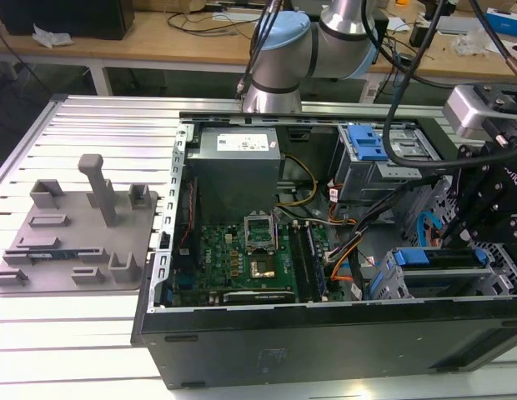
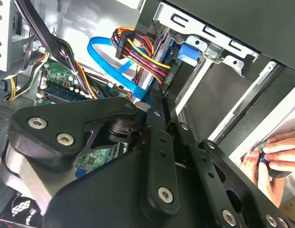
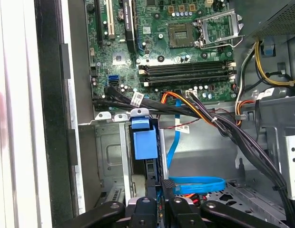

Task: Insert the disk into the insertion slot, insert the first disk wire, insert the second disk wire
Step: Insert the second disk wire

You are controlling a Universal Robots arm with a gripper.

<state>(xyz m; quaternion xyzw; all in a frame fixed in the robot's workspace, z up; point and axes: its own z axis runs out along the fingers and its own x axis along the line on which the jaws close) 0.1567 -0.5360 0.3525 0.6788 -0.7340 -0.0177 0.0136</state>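
The disk (image 1: pixel 435 257), in its bright blue frame, lies in the insertion slot (image 1: pixel 383 282) at the case's near corner on the exterior view's right. In the first wrist view the disk's blue frame (image 3: pixel 145 141) stands inside the grey cage (image 3: pixel 108 154). My gripper (image 1: pixel 456 240) hangs just over the disk's end. Its fingers (image 3: pixel 147 209) are shut on the black plug (image 3: pixel 169 183) of a flat blue wire (image 3: pixel 197 182). In the second wrist view that blue wire (image 2: pixel 107 54) runs to my gripper (image 2: pixel 154 110), beside a bundle of coloured wires (image 2: pixel 140 50).
A taller grey bay (image 1: pixel 368 154) with a blue latch stands behind the disk. The motherboard (image 1: pixel 242 250) and power supply (image 1: pixel 235 154) fill the case's left half in the exterior view. A grey parts fixture (image 1: pixel 79 237) sits outside on the exterior view's left. A person's hands hold a small object outside the case.
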